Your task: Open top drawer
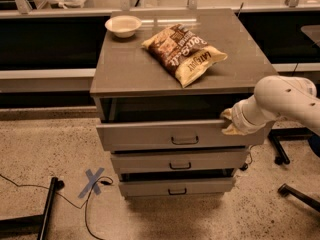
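Note:
The top drawer [145, 135] is the grey one with the tallest front and a small black bar handle [185, 140]. It stands pulled partly out of the grey cabinet [130, 71], with a dark gap above its front edge. My gripper [231, 123] is at the right end of the drawer front's top edge, touching it. The white arm [282, 101] reaches in from the right. The inside of the drawer is in shadow.
Two shorter drawers, middle [145, 162] and bottom [145, 188], sit below, slightly out. A chip bag [183, 53] and a white bowl [123, 25] lie on the cabinet top. A blue tape X [93, 182], cables and a black stand [46, 209] are on the floor at left; chair legs [300, 194] at right.

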